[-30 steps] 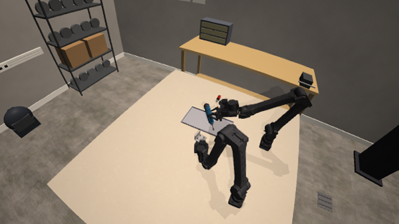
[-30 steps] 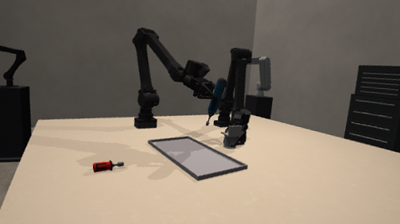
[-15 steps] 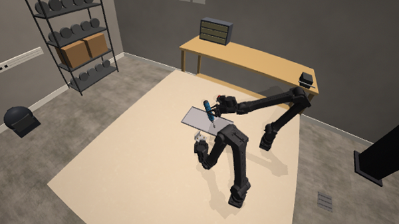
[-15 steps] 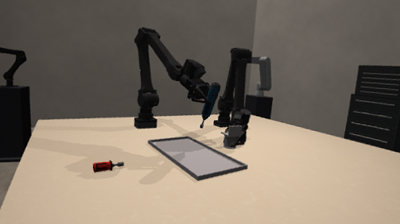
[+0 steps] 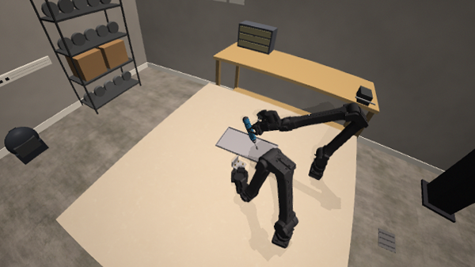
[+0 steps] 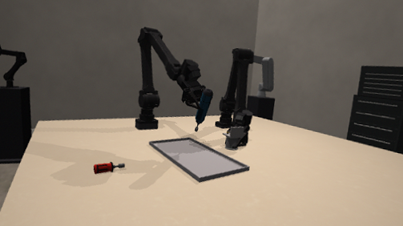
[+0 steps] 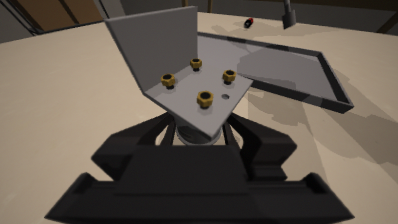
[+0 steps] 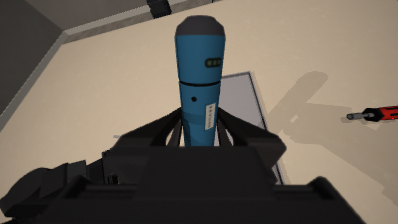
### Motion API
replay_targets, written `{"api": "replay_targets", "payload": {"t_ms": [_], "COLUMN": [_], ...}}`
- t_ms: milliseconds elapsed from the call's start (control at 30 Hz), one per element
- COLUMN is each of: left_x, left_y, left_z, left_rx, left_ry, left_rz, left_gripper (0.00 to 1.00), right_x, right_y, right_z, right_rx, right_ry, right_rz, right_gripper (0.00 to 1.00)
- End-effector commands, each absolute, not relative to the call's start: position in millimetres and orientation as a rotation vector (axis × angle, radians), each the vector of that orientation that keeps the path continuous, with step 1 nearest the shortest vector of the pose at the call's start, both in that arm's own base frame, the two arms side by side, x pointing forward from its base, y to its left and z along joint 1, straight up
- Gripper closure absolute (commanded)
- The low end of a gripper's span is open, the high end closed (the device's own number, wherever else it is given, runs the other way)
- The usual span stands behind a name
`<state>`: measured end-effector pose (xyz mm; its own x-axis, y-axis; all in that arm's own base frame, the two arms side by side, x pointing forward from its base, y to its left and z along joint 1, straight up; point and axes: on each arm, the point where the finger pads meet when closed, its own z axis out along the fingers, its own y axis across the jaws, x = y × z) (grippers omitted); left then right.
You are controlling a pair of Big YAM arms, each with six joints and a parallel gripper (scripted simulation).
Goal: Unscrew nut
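The joint module (image 6: 235,138) (image 7: 196,136) stands on the table and carries a grey L-shaped bracket (image 7: 150,45). Several brass nuts (image 7: 204,98) sit on the bracket's flat plate; I cannot tell which sits lowest. My left gripper (image 5: 239,174) (image 6: 242,123) (image 7: 199,112) is shut on the module's round body. My right gripper (image 5: 257,128) (image 6: 194,95) (image 8: 199,111) is shut on the dark blue nut driver (image 5: 249,127) (image 6: 203,107) (image 8: 200,75). It holds the driver in the air, tip down, over the tray's edge and apart from the module.
A shallow grey tray (image 5: 229,143) (image 6: 195,177) (image 7: 335,85) (image 8: 240,100) lies flat beside the module. A red screwdriver (image 6: 104,167) (image 7: 248,22) (image 8: 380,113) lies on the table beyond the tray. A wooden bench (image 5: 303,72) stands past the table's far edge.
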<state>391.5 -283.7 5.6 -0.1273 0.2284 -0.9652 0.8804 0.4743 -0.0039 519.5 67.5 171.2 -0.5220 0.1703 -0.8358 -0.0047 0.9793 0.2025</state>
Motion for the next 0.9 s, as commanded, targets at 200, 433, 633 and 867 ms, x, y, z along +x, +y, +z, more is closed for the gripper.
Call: {"api": "replay_targets", "payload": {"t_ms": [200, 433, 633, 867], "left_x": [391.3, 391.3, 391.3, 391.3], "left_y": [-290.9, -290.9, -290.9, -290.9], "left_z": [19.5, 19.5, 19.5, 19.5], "left_rx": [0.978, 0.978, 0.978, 0.978], "left_ry": [1.587, 1.587, 1.587, 1.587], "left_rz": [-0.751, -0.751, -0.751, -0.751], "left_gripper": [0.41, 0.41, 0.41, 0.41], "right_x": [556.5, 559.9, 560.6, 559.9], "right_y": [43.3, 17.5, 8.7, -21.8], "right_z": [219.0, 211.6, 203.3, 195.1], "right_rx": [0.221, 0.308, 0.341, 0.452], "right_ry": [2.060, 2.108, 2.133, 2.183], "right_rz": [0.226, 0.207, 0.200, 0.180], "right_gripper": [0.58, 0.58, 0.58, 0.58]}}
